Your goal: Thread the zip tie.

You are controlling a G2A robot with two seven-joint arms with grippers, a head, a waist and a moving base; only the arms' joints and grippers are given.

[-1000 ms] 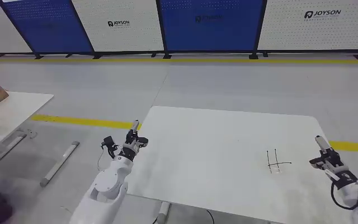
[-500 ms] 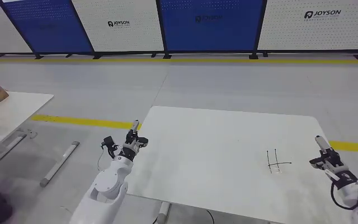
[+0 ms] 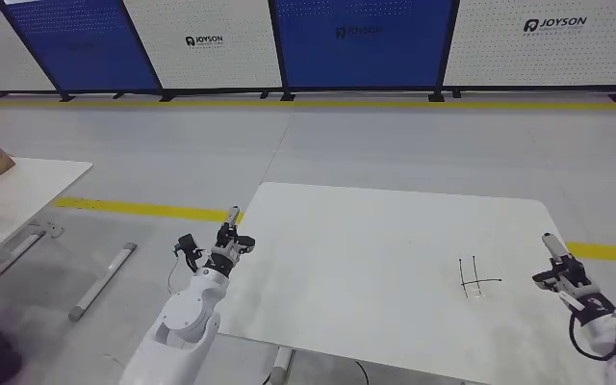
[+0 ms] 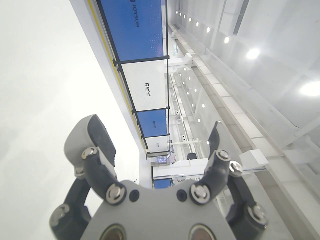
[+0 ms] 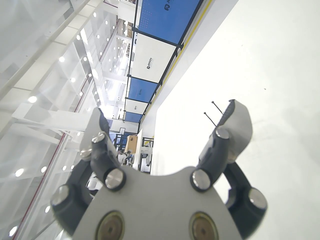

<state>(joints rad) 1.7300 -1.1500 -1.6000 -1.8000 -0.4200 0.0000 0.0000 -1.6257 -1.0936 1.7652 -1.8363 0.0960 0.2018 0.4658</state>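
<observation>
White table (image 3: 385, 260), top view: fills the lower middle and right of the frame, standing on a grey floor (image 3: 289, 144) crossed by a yellow line (image 3: 144, 208). Black zip ties (image 3: 474, 280): several thin strips lying crossed and flat on the table, lower right of the frame, free of both my pincers. My right pincer (image 3: 551, 252): far right of the frame, at the table's right edge, near the ties but apart from them. My left pincer (image 3: 231, 226): lower left of the frame, at the table's left edge, well apart from the ties. Blue and white partition panels (image 3: 364, 43): along the top of the frame. Second white table (image 3: 38, 183): left edge of the frame. Left wrist view: my left pincer (image 4: 158, 133), fingers (image 4: 102, 138) spread wide, released, grasping nothing. The table (image 4: 37, 76) lies beside it, with the partition panels (image 4: 135, 26) and ceiling lamps (image 4: 252, 53) beyond. Right wrist view: my right pincer (image 5: 166, 116), likewise spread wide and released, grasping nothing. Two of the zip ties (image 5: 210, 119) lie on the table (image 5: 250, 63) just past one fingertip, small heads pointing away from me, their remaining length hidden behind that finger. Partition panels (image 5: 172, 1) stand farther off.
</observation>
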